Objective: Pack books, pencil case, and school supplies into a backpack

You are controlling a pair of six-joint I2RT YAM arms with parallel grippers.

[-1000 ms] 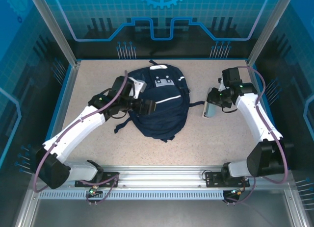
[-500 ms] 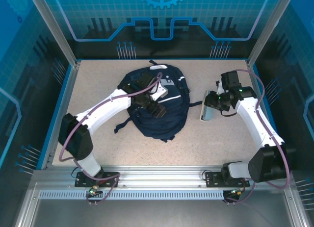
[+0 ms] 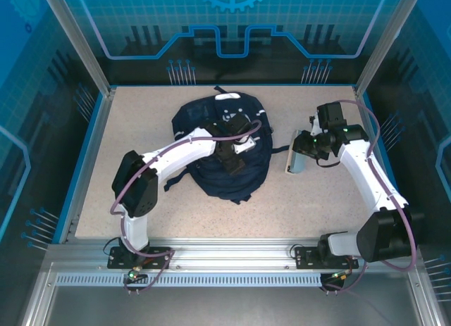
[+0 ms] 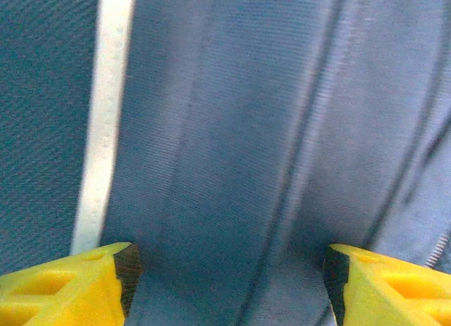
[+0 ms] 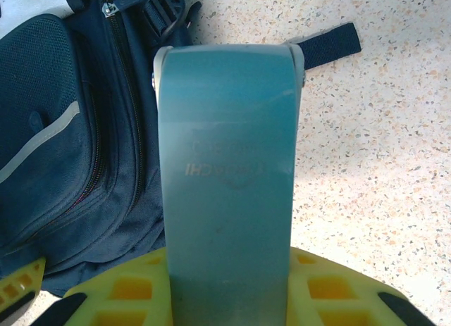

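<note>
- At the near edge of the table (image 3: 141, 206), both of your arms rise from the rail (image 3: 232, 259). The left one bends inward and the right one arches up the right side.
- Past the bases, your left gripper (image 3: 234, 159) is down on the middle of the backpack (image 3: 211, 182), nose to the cloth.
- Seen from the left wrist, its yellow fingertips (image 4: 63, 284) stand well apart at the two bottom corners. The jaws are open, with flat navy fabric lying between them and nothing pinched. A white stripe (image 4: 106, 115) runs up the fabric just above the left fingertip.
- To the right of the backpack, your right gripper (image 3: 301, 155) is closed on the pencil case (image 3: 294, 162), a flat grey-teal case held on edge just beside the bag.
- Seen from the right wrist, the case stands up out of the yellow jaws with faint raised lettering across its face. You cannot tell whether it touches the table.
- Left of the case, the backpack's side panel shows a zip (image 5: 134, 129) running along it.
- Beyond the case's far end, a dark strap (image 5: 328, 44) lies flat on the speckled surface.
- Farther back, the backpack lies flat in the middle of the table, top end toward the far wall.
</note>
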